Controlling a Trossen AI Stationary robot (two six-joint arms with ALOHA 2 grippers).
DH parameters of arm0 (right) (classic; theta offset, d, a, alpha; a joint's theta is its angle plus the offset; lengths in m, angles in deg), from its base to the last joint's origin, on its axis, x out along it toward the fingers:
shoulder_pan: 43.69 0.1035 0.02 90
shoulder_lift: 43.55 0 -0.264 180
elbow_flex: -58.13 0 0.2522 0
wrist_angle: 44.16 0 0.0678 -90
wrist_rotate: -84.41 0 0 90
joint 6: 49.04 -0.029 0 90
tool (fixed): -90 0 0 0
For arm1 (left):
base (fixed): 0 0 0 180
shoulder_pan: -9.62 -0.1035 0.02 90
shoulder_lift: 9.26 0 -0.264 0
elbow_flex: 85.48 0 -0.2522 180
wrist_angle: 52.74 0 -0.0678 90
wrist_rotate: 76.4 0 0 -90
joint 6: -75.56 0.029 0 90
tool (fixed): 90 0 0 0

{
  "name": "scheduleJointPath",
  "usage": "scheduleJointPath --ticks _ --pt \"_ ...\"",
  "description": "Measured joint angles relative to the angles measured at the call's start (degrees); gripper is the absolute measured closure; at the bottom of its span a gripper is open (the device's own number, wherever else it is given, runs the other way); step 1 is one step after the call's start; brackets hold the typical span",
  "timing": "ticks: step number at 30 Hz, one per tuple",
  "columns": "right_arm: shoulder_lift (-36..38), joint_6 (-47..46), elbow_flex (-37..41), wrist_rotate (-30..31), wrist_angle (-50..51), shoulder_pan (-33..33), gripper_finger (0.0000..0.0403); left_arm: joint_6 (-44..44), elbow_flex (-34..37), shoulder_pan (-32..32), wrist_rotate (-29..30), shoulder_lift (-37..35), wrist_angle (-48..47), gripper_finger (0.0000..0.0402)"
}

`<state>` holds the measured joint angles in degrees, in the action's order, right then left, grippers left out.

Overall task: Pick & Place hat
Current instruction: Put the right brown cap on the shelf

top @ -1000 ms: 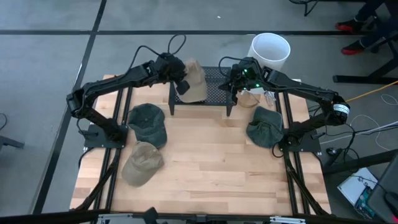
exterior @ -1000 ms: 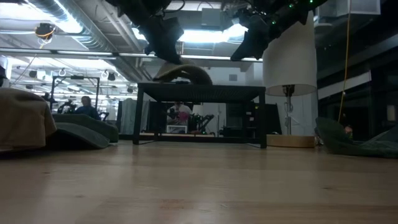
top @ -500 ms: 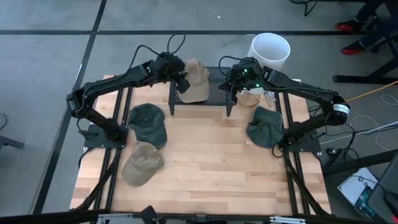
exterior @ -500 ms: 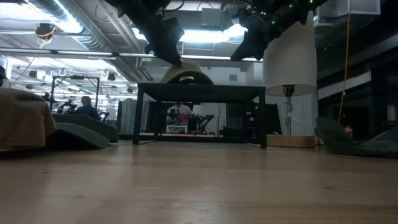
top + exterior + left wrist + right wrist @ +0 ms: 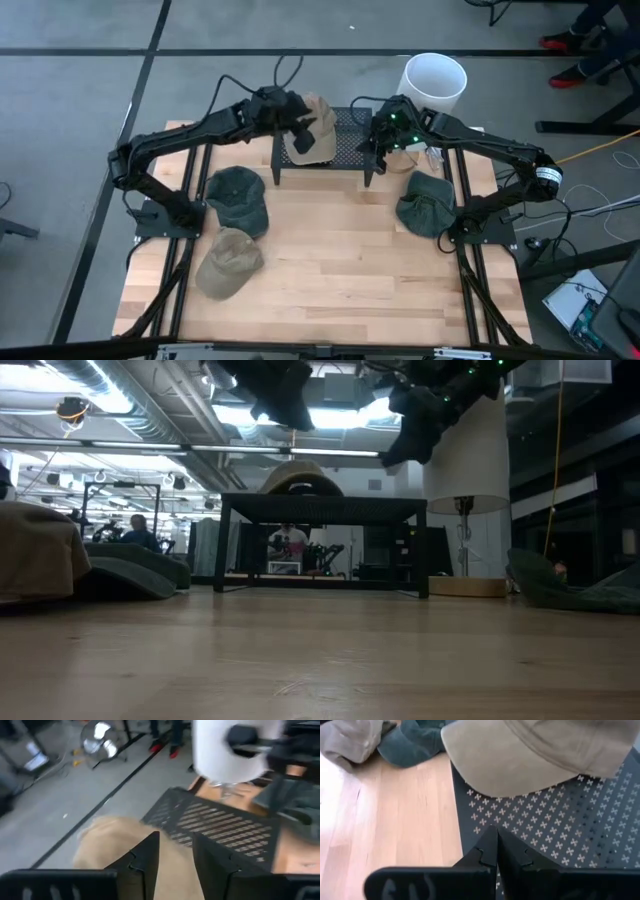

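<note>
Hats show fully only from above: a tan hat (image 5: 313, 133) lies on the black mesh stand (image 5: 347, 140) at the table's (image 5: 330, 260) far edge. The left gripper (image 5: 303, 122) hovers just above it, fingers parted, holding nothing. The right gripper (image 5: 381, 138), pressed shut and empty, hangs over the stand's other end.

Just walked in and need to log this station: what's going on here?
A two-armed robot is sorting caps. The tan cap lies on the black perforated stand at the back of the table, and the left claw hangs open above it, not gripping. The right claw is shut over the stand's other end. Two green caps and another tan one lie on the table.
</note>
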<state>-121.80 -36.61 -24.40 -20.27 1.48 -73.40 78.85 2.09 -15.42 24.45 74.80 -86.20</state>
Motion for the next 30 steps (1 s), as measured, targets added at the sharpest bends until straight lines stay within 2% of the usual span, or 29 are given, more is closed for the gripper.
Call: scheduleJointPath --ticks 4,7,10,12,19,23,30 --pt "0.0 0.9 0.0 0.0 1.6 0.0 0.0395 2.3 0.0 4.0 0.0 0.1 0.7 0.0312" --pt "0.9 2.3 0.0 0.0 6.9 0.0 0.0395 1.5 0.4 6.1 -0.2 0.4 0.7 0.0333" --pt "3.2 0.9 0.0 0.1 11.6 0.6 0.0395 0.5 0.4 7.3 -0.3 1.3 1.1 0.0369" --pt "5.1 -0.4 0.6 1.4 11.2 1.7 0.0395 0.6 0.4 8.1 0.0 2.4 1.6 0.0392" --pt "11.4 -5.1 6.1 4.5 9.5 6.8 0.0395 -0.1 -0.8 8.9 1.5 7.4 2.1 0.0400" --pt "14.1 -8.1 9.4 4.7 8.8 8.7 0.0395 -0.8 -5.3 8.8 0.9 11.2 -0.9 0.0401" --pt "18.3 -12.1 13.7 4.7 8.1 11.9 0.0395 -1.0 -19.0 8.7 -0.3 20.2 -10.8 0.0401"
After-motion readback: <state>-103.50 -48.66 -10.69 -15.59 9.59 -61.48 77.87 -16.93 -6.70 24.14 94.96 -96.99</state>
